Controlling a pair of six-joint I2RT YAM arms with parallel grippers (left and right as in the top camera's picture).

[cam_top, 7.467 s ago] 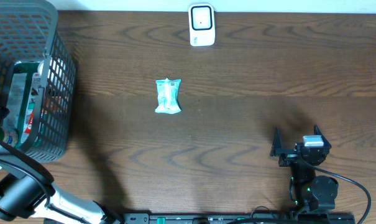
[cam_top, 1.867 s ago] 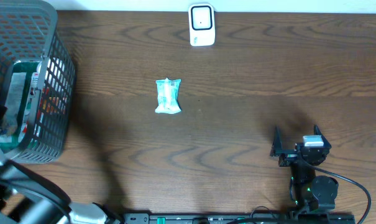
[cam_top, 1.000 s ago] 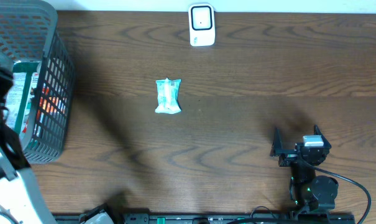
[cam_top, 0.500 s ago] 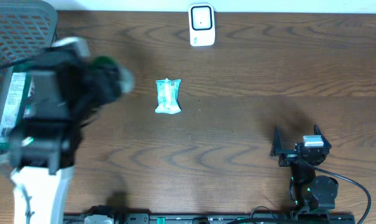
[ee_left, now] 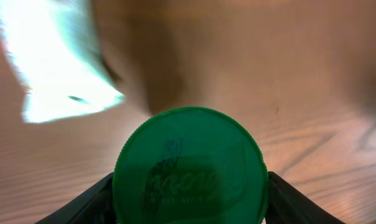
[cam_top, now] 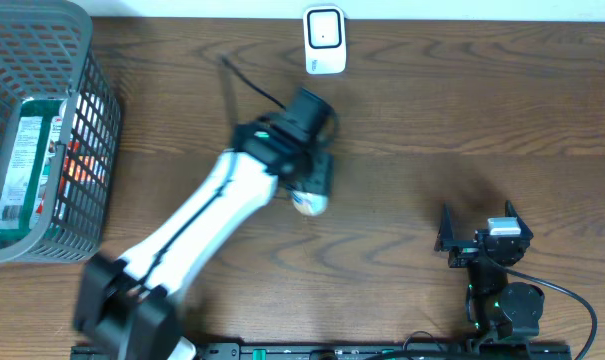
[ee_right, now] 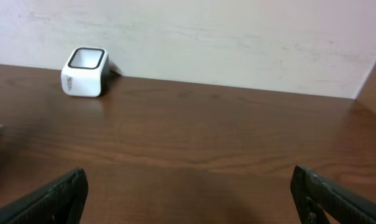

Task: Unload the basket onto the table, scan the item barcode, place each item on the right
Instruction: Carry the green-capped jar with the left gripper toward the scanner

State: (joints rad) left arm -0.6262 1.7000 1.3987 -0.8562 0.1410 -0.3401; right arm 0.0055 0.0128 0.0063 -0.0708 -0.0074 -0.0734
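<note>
Item: green-capped container (ee_left: 191, 165), its round lid facing the left wrist camera and a pale end showing past the fingers in the overhead view.
Location of item: off the table (cam_top: 432, 120), carried over its middle, slightly toward the far edge.
Holder: left hand (cam_top: 314, 185), closed on the container with one finger on each side of the lid.
Scanner: white unit (cam_top: 323, 40) at the middle of the far edge, its window on the upper face.
Key relation: scanner lies straight toward the far edge from the left hand, near but apart, with bare table between them.
Axis of item: judged to run roughly up and down, cap end toward the wrist.
Barcode: not visible in any view, so which side carries it cannot be told.
Right hand (cam_top: 479, 220): spread wide, empty, near the right near corner, well apart from both item and scanner.
Nearer arm: left, by a clear margin.
Bystanders: teal packet (ee_left: 57, 62) on the table just beside the held item; basket (cam_top: 92, 150) at the left edge.
Next move, judged: turn the label to the window.
</note>
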